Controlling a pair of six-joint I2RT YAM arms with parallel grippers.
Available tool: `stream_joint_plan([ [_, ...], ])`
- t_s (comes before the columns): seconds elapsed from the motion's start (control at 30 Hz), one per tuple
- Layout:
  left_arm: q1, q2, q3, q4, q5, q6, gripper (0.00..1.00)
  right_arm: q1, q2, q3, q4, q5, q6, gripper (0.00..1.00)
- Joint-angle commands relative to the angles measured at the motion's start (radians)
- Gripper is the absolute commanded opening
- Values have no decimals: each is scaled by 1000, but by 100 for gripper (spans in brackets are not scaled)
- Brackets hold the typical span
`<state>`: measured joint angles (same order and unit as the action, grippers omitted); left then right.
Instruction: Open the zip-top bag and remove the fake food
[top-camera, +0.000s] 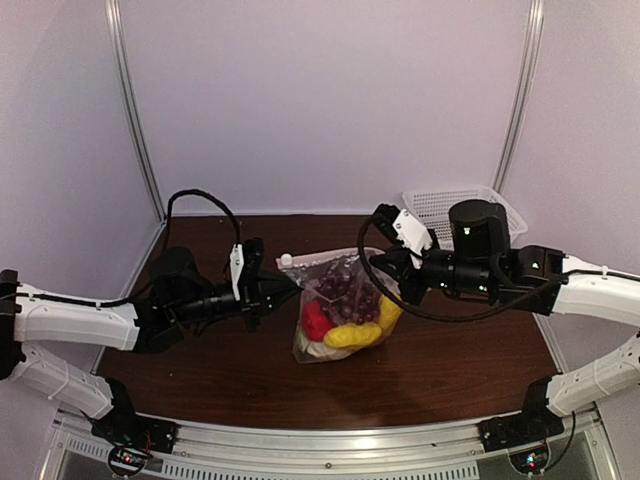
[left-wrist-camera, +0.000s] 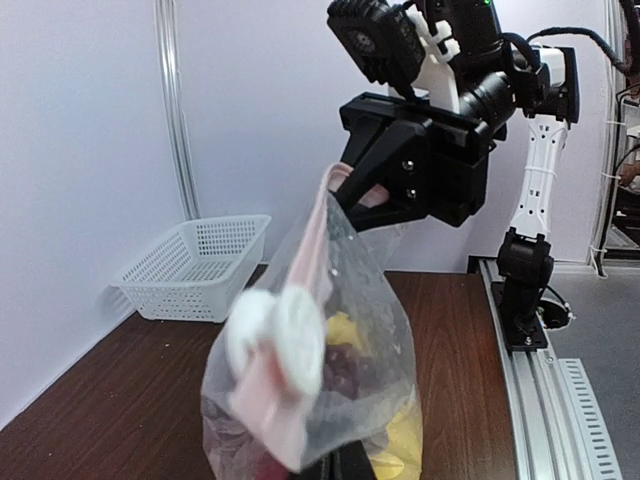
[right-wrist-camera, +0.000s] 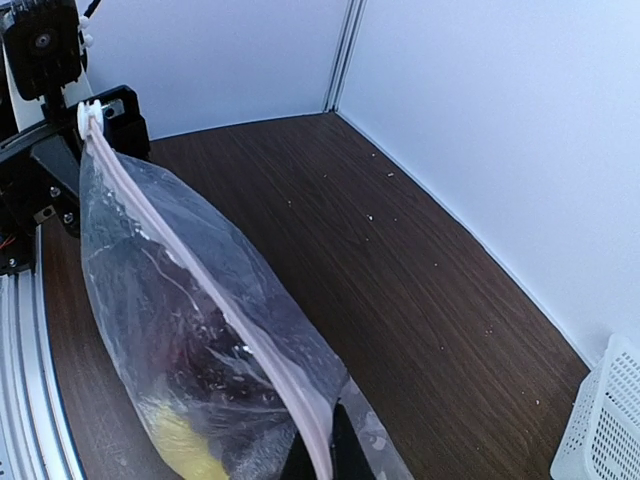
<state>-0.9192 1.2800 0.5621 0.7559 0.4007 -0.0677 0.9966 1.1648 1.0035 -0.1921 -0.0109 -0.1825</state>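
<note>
The clear zip-top bag hangs stretched between both grippers over the middle of the table. Its pinkish-white zip strip runs along the top and looks closed, with a white slider at the left end. Inside is fake food: a dark purple grape cluster, yellow pieces and a red piece. My left gripper is shut on the bag's left end near the slider. My right gripper is shut on the strip's right end; it also shows in the left wrist view.
A white mesh basket stands at the back right corner; it also shows in the left wrist view. White walls enclose the dark wooden table. An aluminium rail runs along the near edge.
</note>
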Motion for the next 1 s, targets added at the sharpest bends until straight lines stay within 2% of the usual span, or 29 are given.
stream_joint_plan([
  [0.0, 4, -90, 31, -63, -21, 23, 0, -13, -54, -31, 18, 6, -1, 0],
  [0.13, 5, -124, 60, -154, -3, 45, 0, -14, -68, -46, -10, -8, -15, 0],
  [0.37, 5, -136, 83, -193, 46, 35, 0, -14, -68, -38, -48, -69, -32, 0],
  [0.4, 5, -144, 81, -200, 44, 36, 0, -14, -71, -41, -47, -71, -33, 8],
  [0.47, 5, -150, 88, -228, 48, 42, 0, -13, -70, -33, -57, -92, -39, 46],
  [0.5, 5, -148, 98, -257, 60, 51, 0, -14, -70, -23, -64, -113, -45, 55],
  [0.53, 5, -144, 106, -279, 72, 57, 0, -14, -67, -11, -71, -141, -54, 59],
  [0.7, 5, -137, 124, -317, 122, 89, 0, -14, -13, 102, -106, -270, -73, 74],
  [0.97, 5, -148, 158, -367, 135, 120, 0, 17, 186, 307, -177, -379, -96, 74],
])
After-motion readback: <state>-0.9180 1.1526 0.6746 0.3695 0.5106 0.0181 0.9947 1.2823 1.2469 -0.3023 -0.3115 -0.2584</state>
